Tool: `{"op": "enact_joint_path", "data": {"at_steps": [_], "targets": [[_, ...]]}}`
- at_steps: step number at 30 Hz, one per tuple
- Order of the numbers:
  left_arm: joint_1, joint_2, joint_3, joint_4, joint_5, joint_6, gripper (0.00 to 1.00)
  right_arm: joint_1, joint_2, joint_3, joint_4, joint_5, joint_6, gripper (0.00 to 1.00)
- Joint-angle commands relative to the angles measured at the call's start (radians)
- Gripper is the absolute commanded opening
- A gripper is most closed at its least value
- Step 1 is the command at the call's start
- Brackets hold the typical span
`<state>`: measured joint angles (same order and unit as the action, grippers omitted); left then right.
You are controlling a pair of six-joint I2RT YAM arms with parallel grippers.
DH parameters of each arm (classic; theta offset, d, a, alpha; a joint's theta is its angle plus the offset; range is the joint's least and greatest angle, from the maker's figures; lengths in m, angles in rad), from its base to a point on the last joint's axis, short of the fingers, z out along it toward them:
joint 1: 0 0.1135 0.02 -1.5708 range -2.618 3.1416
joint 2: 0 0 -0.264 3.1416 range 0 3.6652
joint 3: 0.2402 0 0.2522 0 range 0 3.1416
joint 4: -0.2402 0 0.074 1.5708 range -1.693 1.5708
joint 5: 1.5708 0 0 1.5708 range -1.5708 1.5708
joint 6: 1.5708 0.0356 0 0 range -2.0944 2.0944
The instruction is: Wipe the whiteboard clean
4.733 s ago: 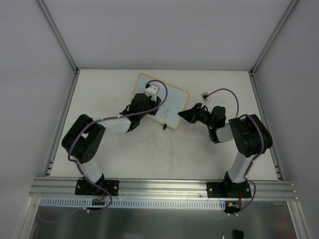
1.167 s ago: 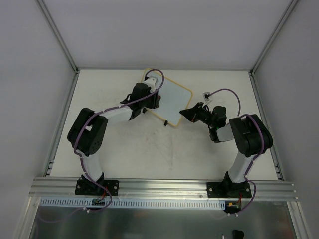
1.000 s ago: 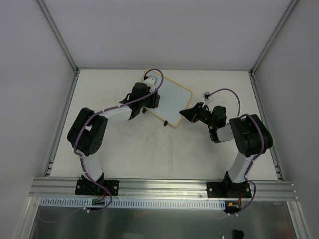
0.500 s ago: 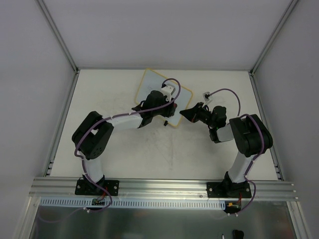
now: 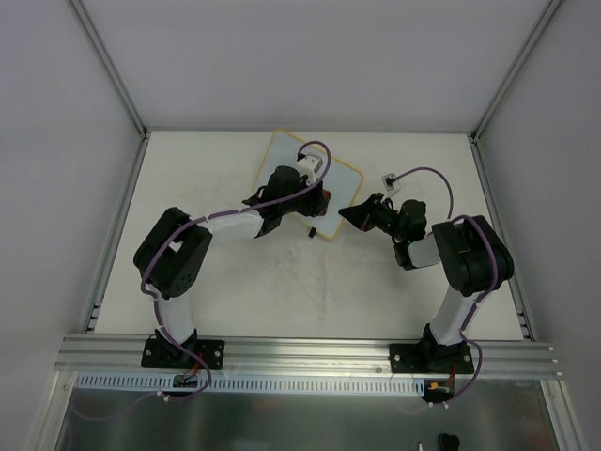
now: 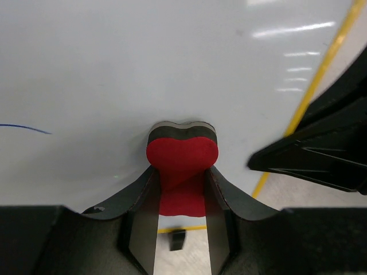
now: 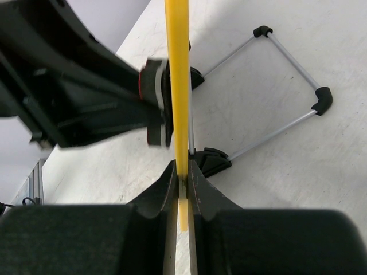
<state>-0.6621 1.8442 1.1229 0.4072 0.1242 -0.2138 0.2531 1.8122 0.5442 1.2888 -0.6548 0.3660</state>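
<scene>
The whiteboard (image 5: pixel 286 160) with its yellow frame stands tilted on the table at the back centre. My left gripper (image 5: pixel 319 200) is shut on the red-black eraser (image 6: pixel 182 157) and presses it against the white face (image 6: pixel 143 63). A short blue line (image 6: pixel 26 128) remains at the left of that face. My right gripper (image 5: pixel 346 215) is shut on the board's yellow edge (image 7: pixel 179 74), seen end-on between its fingers. The eraser (image 7: pixel 155 103) shows blurred against the board's left side there.
The board's wire stand (image 7: pixel 287 74) with black feet (image 7: pixel 209 160) rests on the table behind the board. A black foot (image 5: pixel 311 233) shows by the board's near edge. Side walls and metal rails (image 5: pixel 122 216) bound the table.
My left gripper swept the eraser from the board's left across to its right side. The blue scribble seen earlier is mostly gone. The right gripper stayed clamped on the edge.
</scene>
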Motion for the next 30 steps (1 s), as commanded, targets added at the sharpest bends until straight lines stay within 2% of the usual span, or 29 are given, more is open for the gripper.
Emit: {"op": "enact_joint_path", "data": {"at_steps": [1,6,16,23,30], "targets": [[0.096,0.004,0.049,-0.002,0.008,0.013,0.0,0.012,-0.013,0.01,0.245,-0.058,0.014,0.0],[0.153,-0.002,0.1,-0.062,-0.034,0.073,0.0,0.012,-0.013,0.01,0.244,-0.06,0.014,0.0],[0.265,0.076,0.196,-0.152,-0.04,0.039,0.0,0.014,-0.016,0.008,0.244,-0.06,0.013,0.0],[0.351,0.089,0.19,-0.169,-0.034,0.014,0.0,0.012,-0.016,0.008,0.244,-0.06,0.013,0.0],[0.372,0.079,0.187,-0.169,-0.035,0.013,0.0,0.012,-0.016,0.008,0.244,-0.06,0.013,0.0]]}}
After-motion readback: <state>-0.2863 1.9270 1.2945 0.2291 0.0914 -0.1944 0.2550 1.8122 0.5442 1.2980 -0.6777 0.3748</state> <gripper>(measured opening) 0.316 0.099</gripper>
